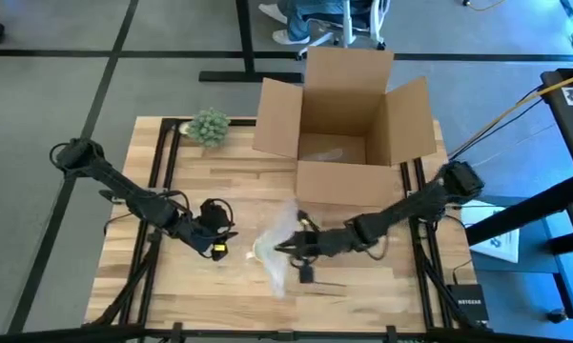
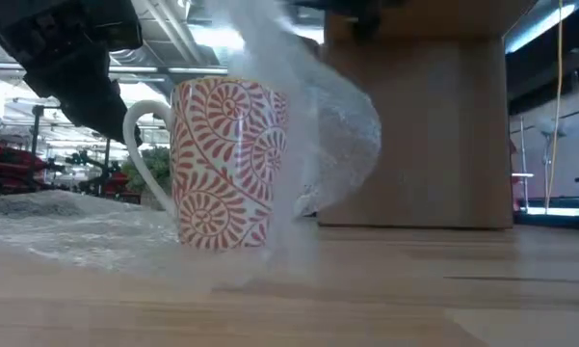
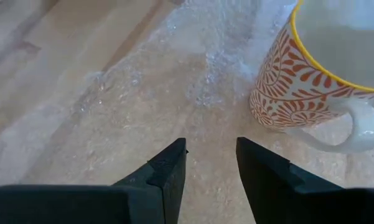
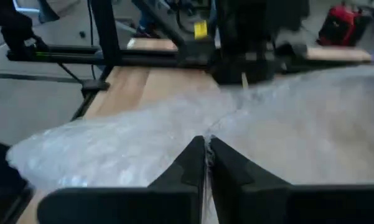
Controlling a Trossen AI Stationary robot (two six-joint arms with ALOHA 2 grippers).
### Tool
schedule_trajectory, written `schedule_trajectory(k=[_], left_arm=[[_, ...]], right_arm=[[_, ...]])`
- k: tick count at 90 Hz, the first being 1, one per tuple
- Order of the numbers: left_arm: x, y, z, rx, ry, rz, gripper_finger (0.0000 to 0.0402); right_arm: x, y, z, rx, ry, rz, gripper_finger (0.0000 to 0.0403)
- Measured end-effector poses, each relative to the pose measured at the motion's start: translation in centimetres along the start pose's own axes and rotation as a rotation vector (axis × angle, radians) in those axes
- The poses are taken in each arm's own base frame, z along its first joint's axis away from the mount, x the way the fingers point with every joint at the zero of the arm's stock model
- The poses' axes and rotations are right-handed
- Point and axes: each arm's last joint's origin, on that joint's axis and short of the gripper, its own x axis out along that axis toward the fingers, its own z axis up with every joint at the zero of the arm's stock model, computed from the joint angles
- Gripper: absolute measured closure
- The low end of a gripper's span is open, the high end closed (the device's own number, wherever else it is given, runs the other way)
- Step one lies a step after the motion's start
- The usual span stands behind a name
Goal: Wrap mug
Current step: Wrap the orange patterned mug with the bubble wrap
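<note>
An orange-and-white patterned mug (image 2: pixel 226 164) with a yellow rim (image 3: pixel 323 62) stands upright on a sheet of clear bubble wrap (image 3: pixel 143 106) near the table's front middle. My right gripper (image 1: pixel 291 248) is shut on part of the wrap and holds it raised beside the mug (image 2: pixel 337 145). My left gripper (image 3: pixel 211 155) is open just left of the mug, low over the flat wrap, with nothing between its fingers. The mug's white handle (image 3: pixel 361 127) points toward it. My right gripper pinches the bubble wrap (image 4: pixel 206 142) between its two shut fingers; edge or fold, I cannot tell. The fingers come from the table's right side, roughly level. The held part is lifted off the table and billows beside the mug, while the rest of the sheet lies flat under the mug.
An open cardboard box (image 1: pixel 348 124) stands at the table's far middle, just behind the work area. A small green plant-like clump (image 1: pixel 208 126) sits at the far left. A dark box (image 1: pixel 467 305) lies at the front right corner. A person's legs and a chair (image 1: pixel 315 19) show beyond the table.
</note>
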Motion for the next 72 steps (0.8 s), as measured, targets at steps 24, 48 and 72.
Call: schedule_trajectory(k=[24,48,72], left_arm=[[-1.8,-1.6,2.8,0.012,-0.056,-0.100,0.0276],[-0.6,-2.5,4.4,0.066,-0.156,-0.158,0.0276],[4.0,-3.2,3.3,0.067,-0.073,-0.146,0.0276]], right_arm=[[5.8,-0.9,0.0,-0.083,0.341,-0.063,0.0402],[6.5,-1.3,0.3,-0.100,0.440,-0.086,0.0402],[6.4,-1.2,0.2,-0.058,0.452,-0.069,0.0402]])
